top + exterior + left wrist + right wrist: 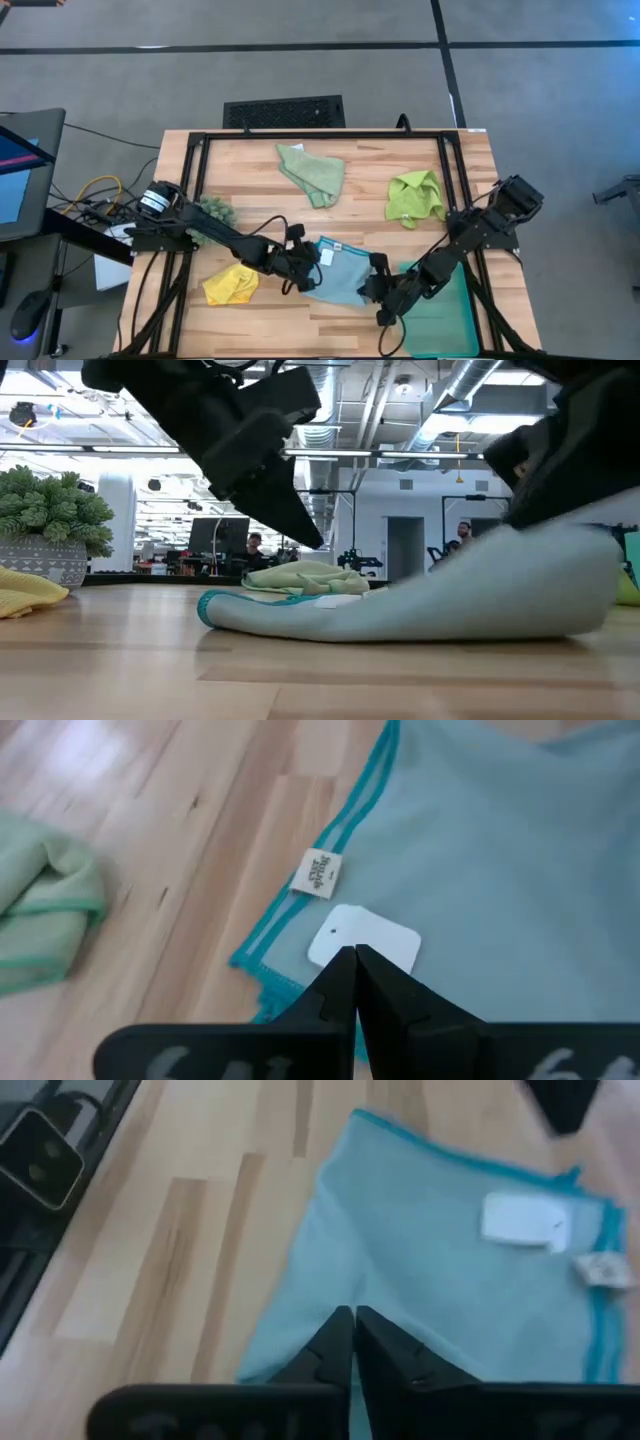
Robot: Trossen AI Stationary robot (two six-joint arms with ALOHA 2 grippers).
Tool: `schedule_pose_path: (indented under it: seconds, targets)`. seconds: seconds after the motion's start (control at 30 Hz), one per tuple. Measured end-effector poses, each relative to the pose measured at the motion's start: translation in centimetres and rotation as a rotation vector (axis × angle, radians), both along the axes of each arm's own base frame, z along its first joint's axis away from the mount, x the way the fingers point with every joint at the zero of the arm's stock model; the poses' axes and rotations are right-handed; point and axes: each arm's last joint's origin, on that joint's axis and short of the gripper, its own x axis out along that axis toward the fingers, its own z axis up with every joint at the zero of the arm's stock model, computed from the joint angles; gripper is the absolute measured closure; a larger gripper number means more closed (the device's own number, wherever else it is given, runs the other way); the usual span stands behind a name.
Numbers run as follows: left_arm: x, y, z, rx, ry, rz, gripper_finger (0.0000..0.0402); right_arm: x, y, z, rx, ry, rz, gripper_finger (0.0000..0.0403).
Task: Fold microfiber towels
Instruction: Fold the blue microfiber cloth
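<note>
A light blue towel lies at the table's near middle, with a white tag near one corner. My left gripper hovers shut just above that tagged corner, clear of the cloth in the low view. My right gripper is shut at the towel's opposite, right end. A pale sage towel lies crumpled at the far middle. A lime towel lies at the far right and a yellow one at the near left. My right gripper has the light blue towel's right end between its nearly shut fingers, coming at it slanting down from the table's right. That end is raised off the table. The towel's left edge lies flat on the wood. The fingers hide how many layers they hold.
A dark green fuzzy clump sits at the left beside my left arm. A teal tray lies at the near right under my right arm. A black frame runs along the far edge and the sides. Bare wood shows in the middle.
</note>
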Motion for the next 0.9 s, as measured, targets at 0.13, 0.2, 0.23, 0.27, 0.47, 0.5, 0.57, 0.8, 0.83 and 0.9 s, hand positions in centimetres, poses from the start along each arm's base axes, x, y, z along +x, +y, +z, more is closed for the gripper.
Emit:
schedule_pose_path:
  seconds: [0.13,0.2,0.23,0.27,0.47,0.5,0.57,0.8,0.83,0.9]
  targets:
    - [0.4,-0.2,-1.0,-0.017,0.005,-0.025,0.0402,-0.1,0.5,0.2,0.055,-0.012,0.008,0.0328]
    - [0.9,-0.2,-1.8,-0.032,-0.001,-0.031,0.0401,0.0,0.7,0.4,0.082,-0.034,0.013,0.0307]
    - [0.9,-0.1,-2.2,-0.029,0.020,-0.032,0.0402,0.1,0.8,0.5,0.099,-0.044,0.020,0.0295]
    - [0.9,0.0,-2.6,-0.029,0.035,-0.034,0.0401,0.2,0.9,0.6,0.117,-0.048,0.031,0.0282]
    - [1.6,0.7,-3.8,-0.155,0.075,-0.054,0.0401,0.0,0.7,0.3,0.083,-0.015,0.036,0.0214]
    - [1.7,0.9,-3.9,-0.188,0.083,-0.064,0.0402,0.1,0.4,0.2,0.073,-0.009,0.008,0.0207]
    - [1.7,1.1,-4.0,-0.225,0.100,-0.093,0.0402,0.2,-0.1,0.1,0.072,0.008,-0.046,0.0199]
    - [1.8,1.1,-4.4,-0.170,0.120,-0.122,0.0402,-0.4,-1.2,-1.4,0.000,0.122,-0.090,0.0205]
    - [1.6,1.2,-4.3,-0.139,0.109,-0.060,0.0402,-0.6,-1.3,-1.7,-0.015,0.130,-0.088,0.0209]
    - [1.0,1.4,-3.9,-0.057,0.108,0.032,0.0401,-0.7,-1.6,-2.0,-0.023,0.116,-0.102,0.0217]
